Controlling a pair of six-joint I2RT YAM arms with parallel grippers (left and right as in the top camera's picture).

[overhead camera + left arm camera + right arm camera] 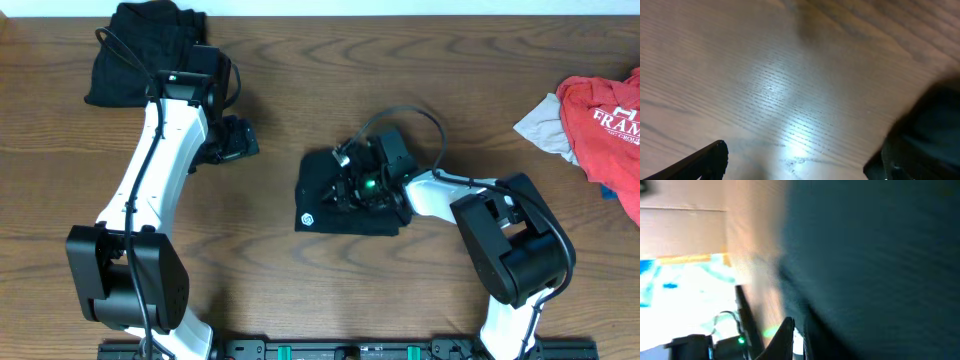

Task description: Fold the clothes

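Overhead: wooden bench (300, 70). A folded black top (322, 200) lies about mid-bench, with its white round logo (308, 218) at the corner nearest the front edge. The right tool (345, 180) sits on top of this garment with its jaws closed. Can't tell if any fabric is pinched between them. The left tool (235, 142) is left of the folded top, apart from it and above bare wood. A black heap (140, 55) of clothing is at the far left corner, partly under the left arm (165, 150). A red tee (600, 125) with white lettering is at the right edge. A light grey piece (543, 125) pokes out from its left side, touching it.

Left wrist: the view is mostly sharp. The fingers (710, 159) are spread wide with only bare wood grain between them, and nothing is held. The other finger is a dark blur at lower right.

Right wrist: very blurred. Dark fabric (870, 255) fills the right half of the frame, close to the lens. A dark finger tip (784, 336) at the bottom rests against the fabric edge. A pale strip of bench shows to the left of the fabric.
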